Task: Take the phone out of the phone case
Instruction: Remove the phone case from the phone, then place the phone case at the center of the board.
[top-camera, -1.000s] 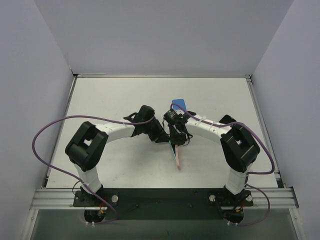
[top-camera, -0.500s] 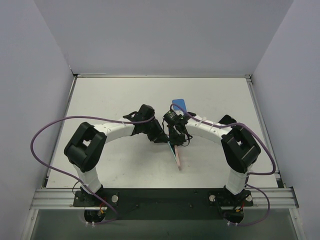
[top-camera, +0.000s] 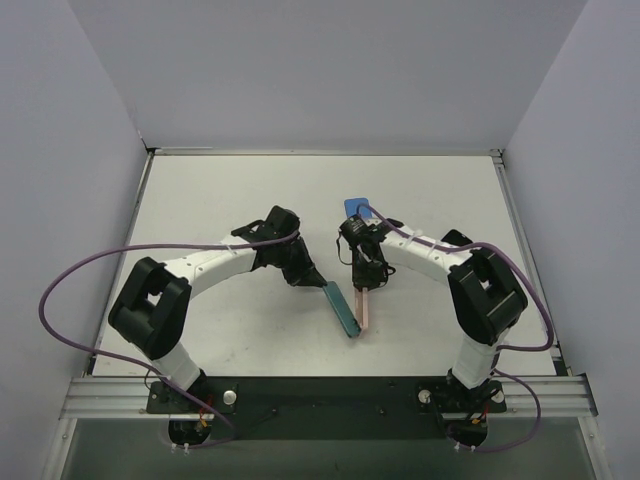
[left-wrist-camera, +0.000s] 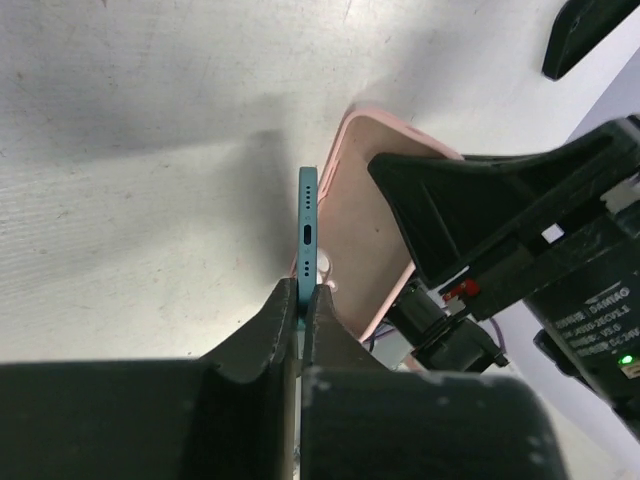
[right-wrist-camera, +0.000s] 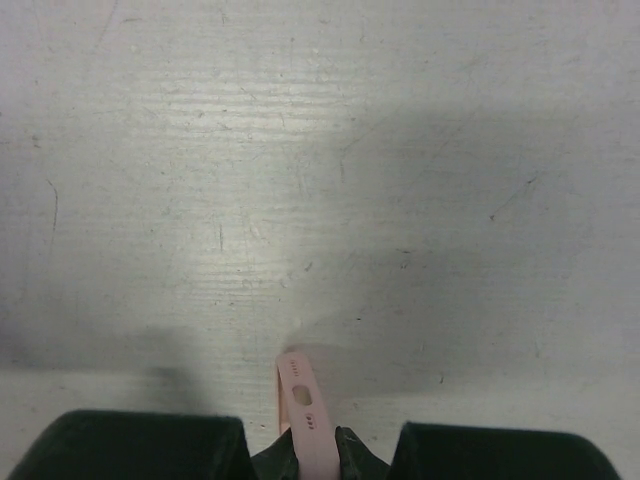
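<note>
I see slim teal phone (top-camera: 341, 308) outside the pink silicone phone case (top-camera: 366, 310), just beside it; case interior bare. Left gripper (left-wrist-camera: 302, 305) clamps the phone's edge. Right gripper (right-wrist-camera: 305, 445) pinches the case.

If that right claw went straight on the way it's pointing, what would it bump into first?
Probably just the bare table. The right gripper points at it, with the pink case it holds sticking out ahead, so the case would likely touch first. Depth is unclear.

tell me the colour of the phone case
The phone case is pink, clearest in the left wrist view.
</note>
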